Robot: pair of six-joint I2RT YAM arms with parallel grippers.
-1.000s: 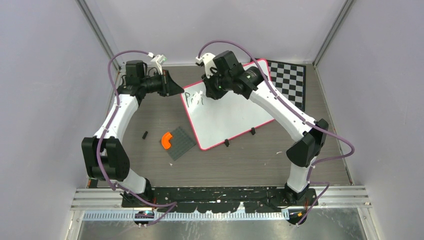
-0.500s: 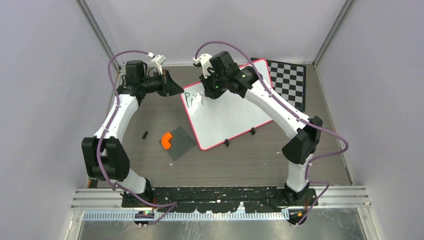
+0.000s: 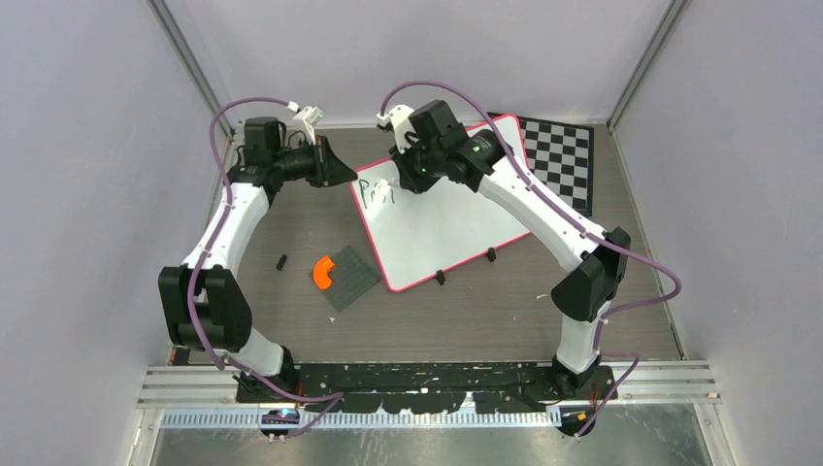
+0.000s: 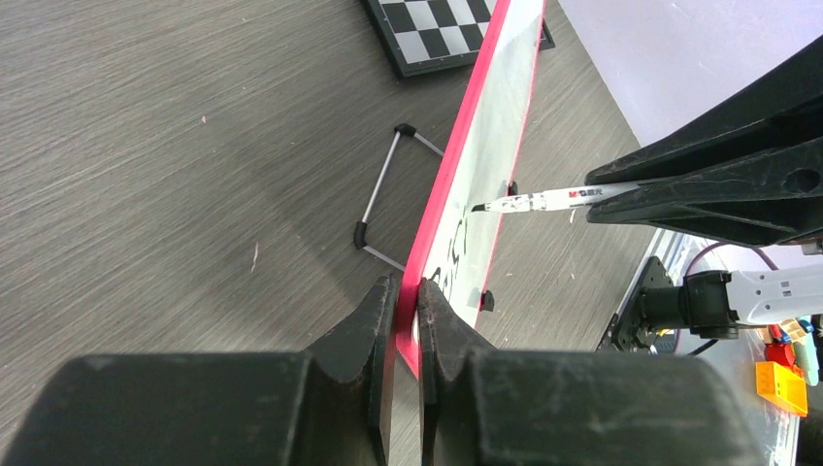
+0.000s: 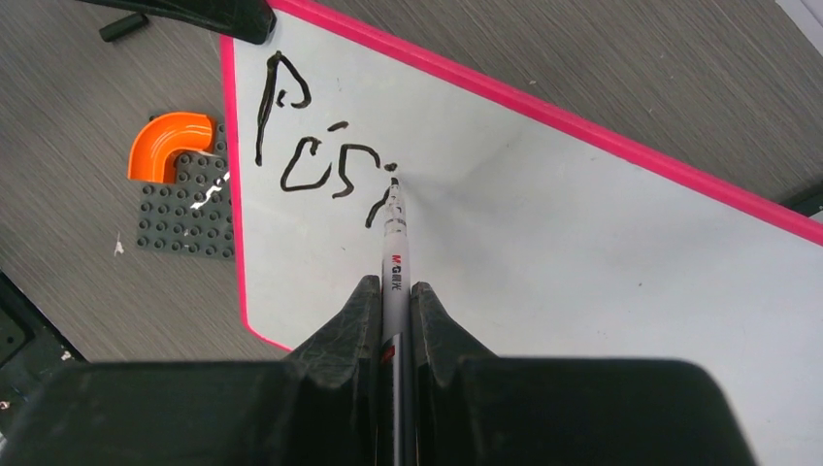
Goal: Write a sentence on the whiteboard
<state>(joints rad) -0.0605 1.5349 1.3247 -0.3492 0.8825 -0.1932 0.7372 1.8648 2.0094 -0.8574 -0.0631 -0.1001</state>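
Top and wrist views. The whiteboard (image 3: 442,233) stands tilted at the far middle of the table (image 3: 291,223), with a wire stand (image 4: 386,194) behind it. The left gripper (image 4: 408,288) is clamped on the red rim at the board's far-left corner (one finger on each face, seen edge-on in the left wrist view). The right gripper (image 5: 393,291) is closed on a marker (image 5: 396,248), which runs along the line of the fingers and points away from the wrist. The marker's tip meets the white surface just right of the writing (image 5: 320,160), a short black scrawl reading roughly "Pos" plus one further stroke, near the held corner. A chessboard (image 3: 561,155) lies far right, partly behind the whiteboard. A grey studded plate (image 3: 354,280) carrying an orange curved piece (image 3: 323,272) lies just beside the board's near-left edge.
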